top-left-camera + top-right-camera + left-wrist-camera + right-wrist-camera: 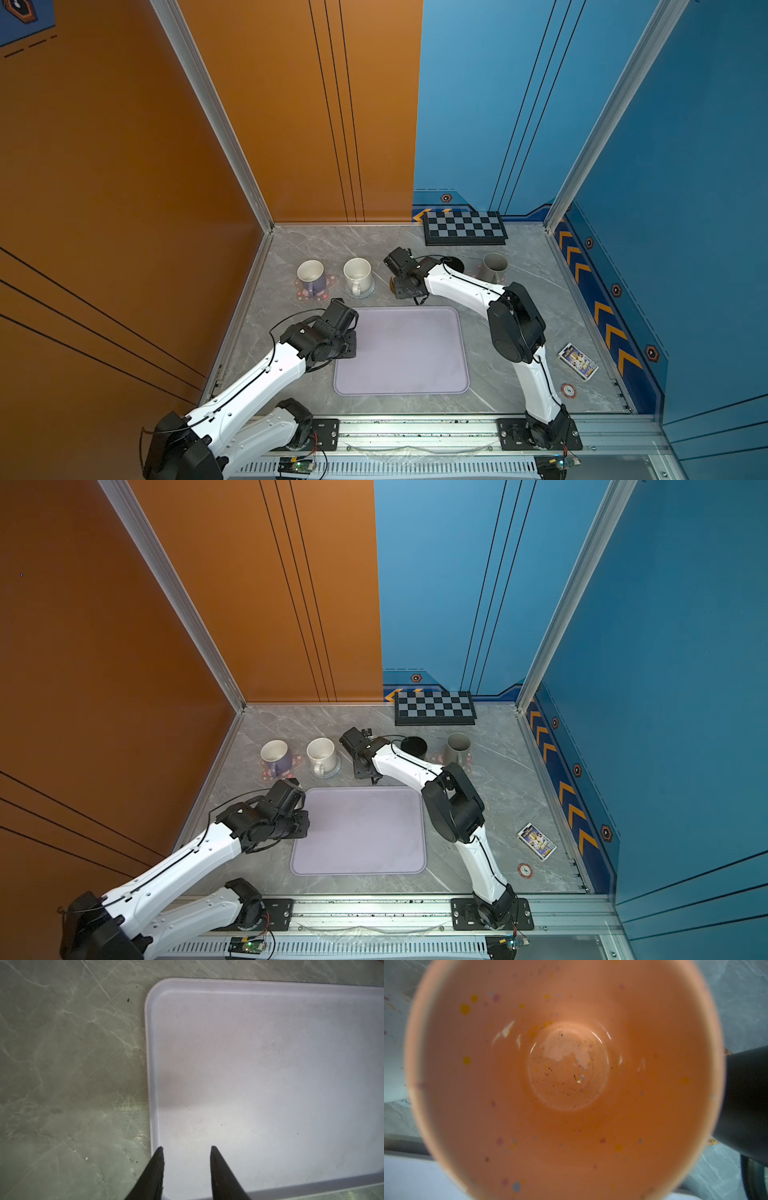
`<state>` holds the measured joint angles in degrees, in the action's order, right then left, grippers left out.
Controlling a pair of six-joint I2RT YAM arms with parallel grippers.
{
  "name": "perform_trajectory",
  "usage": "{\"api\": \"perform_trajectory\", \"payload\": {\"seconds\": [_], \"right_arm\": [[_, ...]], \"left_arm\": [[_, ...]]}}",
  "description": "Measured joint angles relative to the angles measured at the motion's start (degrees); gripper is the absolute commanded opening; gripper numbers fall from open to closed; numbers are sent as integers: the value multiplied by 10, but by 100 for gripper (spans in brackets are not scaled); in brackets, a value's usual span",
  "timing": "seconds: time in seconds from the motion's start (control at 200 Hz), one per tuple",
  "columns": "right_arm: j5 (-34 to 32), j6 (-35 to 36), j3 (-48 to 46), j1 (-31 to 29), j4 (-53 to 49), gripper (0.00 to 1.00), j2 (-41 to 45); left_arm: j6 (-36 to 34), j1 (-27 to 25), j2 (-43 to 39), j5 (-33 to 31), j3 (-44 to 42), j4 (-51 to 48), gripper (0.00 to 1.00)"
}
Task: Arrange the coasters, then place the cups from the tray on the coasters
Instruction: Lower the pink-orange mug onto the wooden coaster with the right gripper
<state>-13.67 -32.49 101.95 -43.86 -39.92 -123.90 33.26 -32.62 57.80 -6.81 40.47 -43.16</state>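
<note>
The lavender tray [401, 374] lies bare mid-table. Behind it stand the lavender cup [311, 275] on a pink flower coaster [300, 294], the white cup [357, 274] on the spiral coaster [370, 291], the black cup [414, 747] and the grey cup [494, 267] on a pink flower coaster [478, 268]. My left gripper [186, 1147] hangs open and empty over the tray's left rim [152, 1064]. My right gripper [402, 291] hovers between the white and black cups. The orange cup [566, 1076] fills the right wrist view and hides the fingers. A tan coaster edge [714, 1142] peeks from under the black cup [749, 1095].
A black-and-grey chequered board [465, 228] lies against the back wall. A card box [578, 361] and a small red-white disc [568, 390] lie at the front right. Orange and blue walls close three sides; a metal rail [415, 432] runs along the front.
</note>
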Motion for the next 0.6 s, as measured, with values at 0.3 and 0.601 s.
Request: {"api": "perform_trajectory", "payload": {"seconds": [0.3,0.601], "right_arm": [[0,0,0,0,0,0,-1],[1,0,4,-1,-3,0,-9]], "left_arm": [[0,1,10,0,0,0,39],[0,1,10,0,0,0,39]]}}
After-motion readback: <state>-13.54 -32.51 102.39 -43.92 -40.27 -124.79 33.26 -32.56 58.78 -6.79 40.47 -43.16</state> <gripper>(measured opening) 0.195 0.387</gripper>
